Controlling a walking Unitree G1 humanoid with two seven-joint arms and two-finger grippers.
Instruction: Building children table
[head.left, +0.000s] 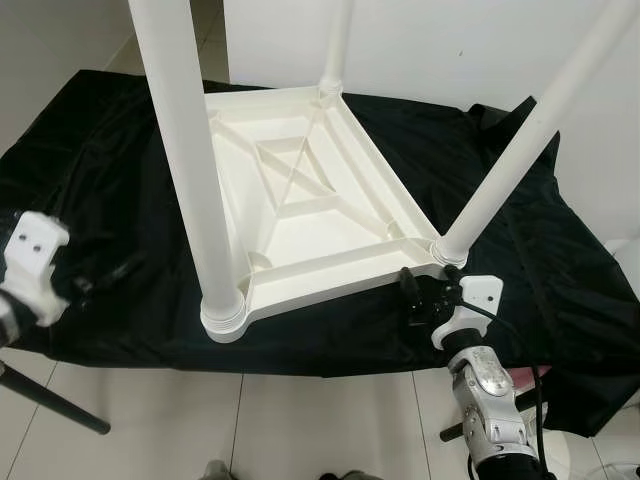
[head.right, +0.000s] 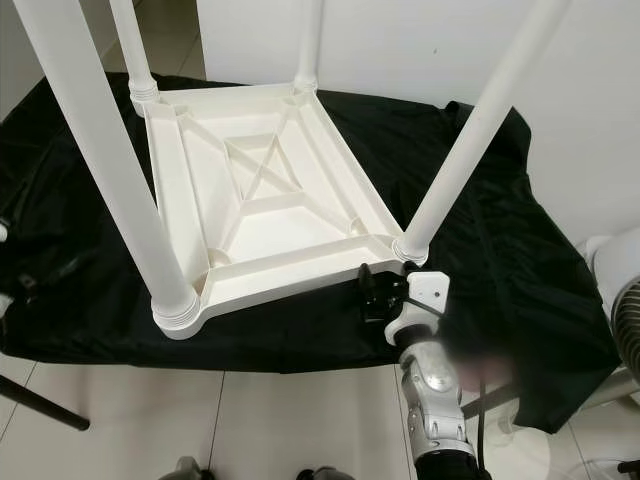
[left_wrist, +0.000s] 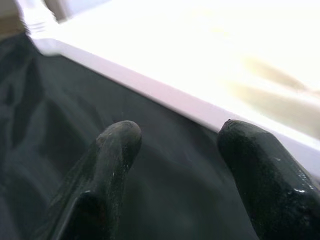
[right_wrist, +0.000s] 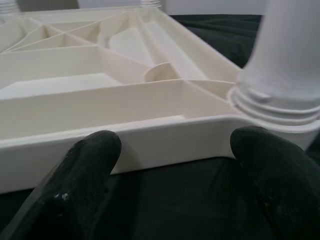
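Left hand (left_wrist: 172, 150): fingers spread wide, holding nothing, low over the black cloth (head.left: 110, 200) near the left long edge of the upturned white tabletop (head.left: 300, 200). Tabletop lies underside up at mid-surface, all four legs seated in their corner sockets. Right hand (right_wrist: 175, 155): wide open, empty, facing the near rim just beside the near-right leg (head.left: 510, 160).

Judgement: to grip the rim, slide one finger under the edge and close squarely, away from the threaded collar.

Leg tops cut off; thread tightness unreadable.
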